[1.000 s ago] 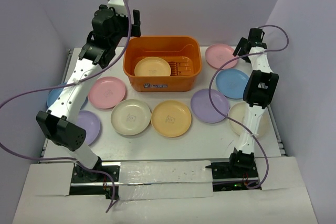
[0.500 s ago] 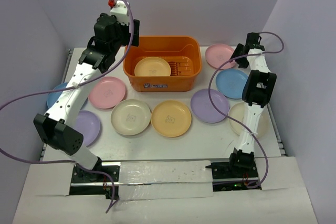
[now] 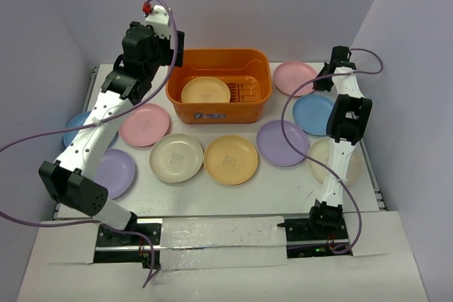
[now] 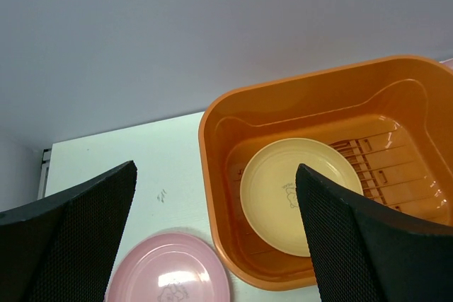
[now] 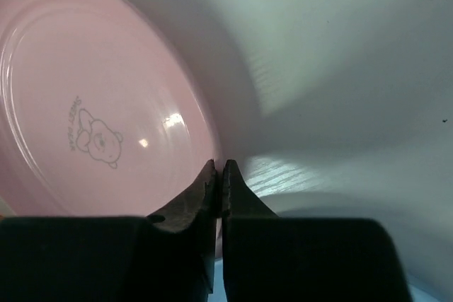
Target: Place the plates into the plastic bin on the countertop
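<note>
The orange plastic bin (image 3: 216, 109) stands at the back of the white countertop (image 3: 233, 196) with one cream plate (image 3: 205, 91) lying in it, also seen as the cream plate (image 4: 283, 192) in the left wrist view. My right gripper (image 5: 220, 167) is shut on the near rim of a pink plate (image 5: 92, 104), which lies at the back right (image 3: 291, 76) beside the bin. My left gripper (image 4: 216, 169) hangs wide open above the bin's left wall (image 4: 212, 175), holding nothing. Several more plates lie spread in front of the bin.
Loose plates: blue (image 3: 313, 112), lavender (image 3: 283, 142), cream (image 3: 354, 164) under the right arm, yellow-orange (image 3: 231, 159), cream (image 3: 177, 158), pink (image 3: 144, 124), lavender (image 3: 117, 172), blue (image 3: 74, 129). Grey walls close in on three sides.
My right gripper has closed from open onto the pink plate's rim. The left arm has drifted a little lower, still open above the bin's left side.
</note>
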